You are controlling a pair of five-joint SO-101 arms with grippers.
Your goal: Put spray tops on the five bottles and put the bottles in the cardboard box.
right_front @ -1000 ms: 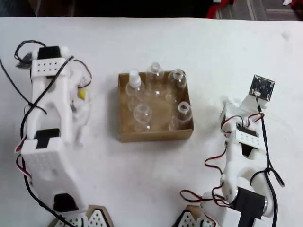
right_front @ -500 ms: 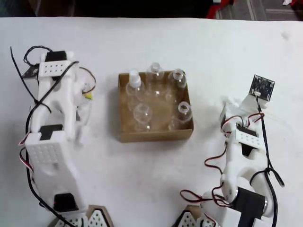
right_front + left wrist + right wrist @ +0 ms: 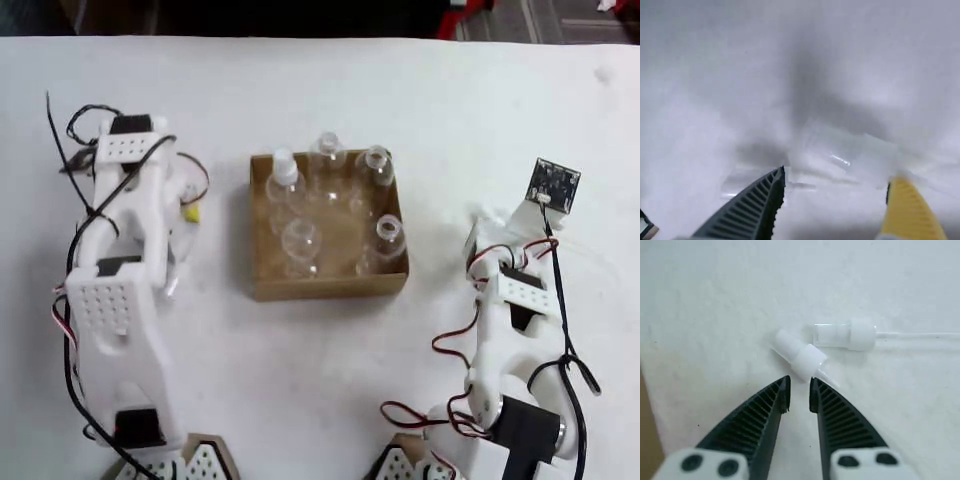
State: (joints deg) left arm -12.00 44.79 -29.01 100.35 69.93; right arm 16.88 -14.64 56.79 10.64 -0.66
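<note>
Right wrist view: two white plastic spray tops point(image 3: 807, 360) lay on white bench point(image 3: 715, 300), just ahead of right tool point(image 3: 798, 387), narrowly parted, empty. Left tool point(image 3: 836, 177) gaped wide. Tops likely light, slippery; grip at collar.

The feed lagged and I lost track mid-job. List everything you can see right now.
table: 1, white, under everything.
cardboard box: 1, brown, table centre.
bottles: 5, clear, upright in the box; one wears a white spray top, four are open.
loose spray tops: 2, white, on the table right of the box.
clear items: 2, too blurred to identify, left of the box.
left gripper: black and yellow fingers, open, at the clear items.
right gripper: black fingers, slightly open, empty, by the loose spray tops.
</note>
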